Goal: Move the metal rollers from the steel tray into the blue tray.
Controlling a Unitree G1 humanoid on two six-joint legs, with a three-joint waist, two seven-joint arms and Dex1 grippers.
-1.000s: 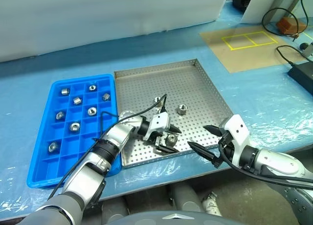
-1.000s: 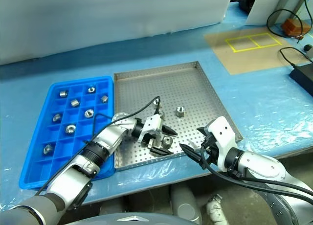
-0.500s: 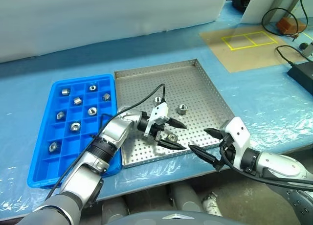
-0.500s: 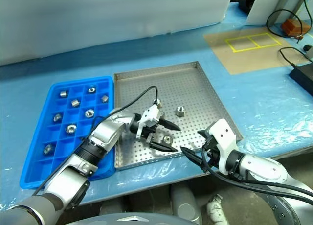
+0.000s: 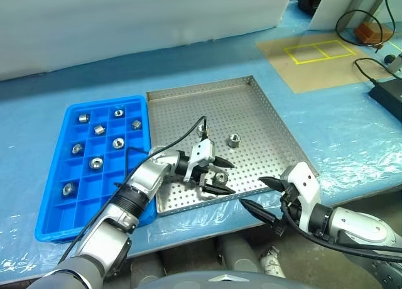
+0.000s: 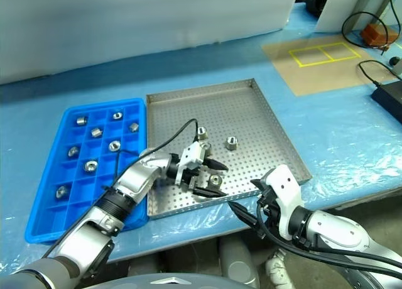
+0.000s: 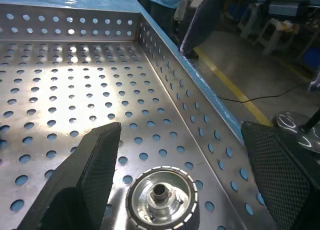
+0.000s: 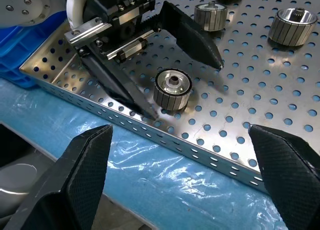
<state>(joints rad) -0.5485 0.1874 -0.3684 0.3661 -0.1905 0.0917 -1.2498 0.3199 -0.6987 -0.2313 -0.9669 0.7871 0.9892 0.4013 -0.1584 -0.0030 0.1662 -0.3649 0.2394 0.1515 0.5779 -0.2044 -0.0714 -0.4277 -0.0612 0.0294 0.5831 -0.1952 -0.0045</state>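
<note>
Silver knurled metal roller [image 5: 221, 178] lies lower centre in perforated steel tray [image 5: 251, 107], near front rim, between spread fingers of left claw [image 5: 217, 178], nothing gripped. Right claw [image 5: 264, 198] open, empty, off tray edge. Risk: roller skids against rim on closing; blue compartment tray [image 5: 56, 213] well left.

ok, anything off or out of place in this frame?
Nothing stands out. Four metal rollers lie upright on the steel tray, one between the open left claw's fingers. The others sit one per compartment in the blue tray. The right claw is open off the tray's near edge.
</note>
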